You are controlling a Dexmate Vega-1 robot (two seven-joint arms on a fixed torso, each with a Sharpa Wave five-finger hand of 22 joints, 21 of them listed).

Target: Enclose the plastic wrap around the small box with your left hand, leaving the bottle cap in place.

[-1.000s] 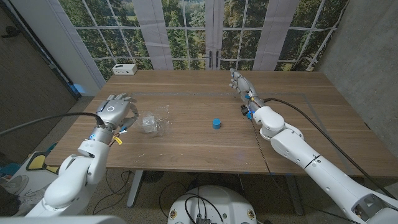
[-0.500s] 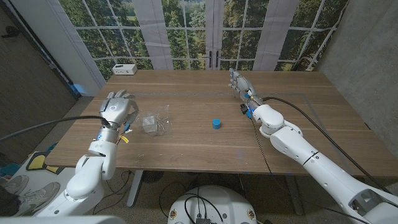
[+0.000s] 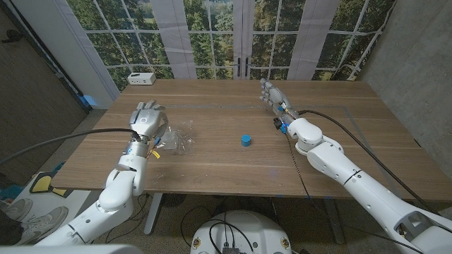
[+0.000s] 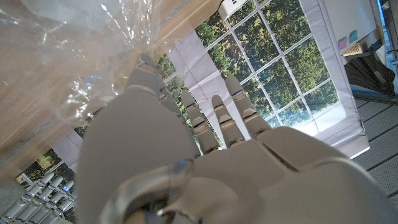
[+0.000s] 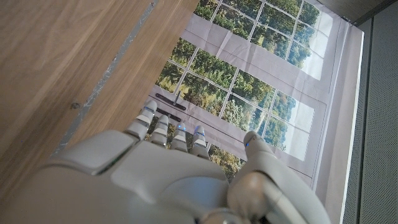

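Observation:
Crumpled clear plastic wrap (image 3: 176, 140) lies on the wooden table (image 3: 233, 162) left of centre, with a small clear box inside it that I can barely make out. My left hand (image 3: 147, 120) hovers just left of the wrap, fingers spread and holding nothing. In the left wrist view that hand (image 4: 205, 168) reaches toward the shiny wrap (image 4: 68, 56). A blue bottle cap (image 3: 245, 140) stands alone at the table's middle. My right hand (image 3: 272, 94) stands at the far right of centre with fingers extended, also seen as the hand (image 5: 168, 174) in the right wrist view, holding nothing.
A small white device (image 3: 142, 78) sits at the table's far left corner. Cables run along my right arm and off the left side. Tall windows stand behind the table.
My left hand has moved forward and to the right, from near the table's left edge to right beside the plastic wrap. The right hand, cap and wrap stayed put.

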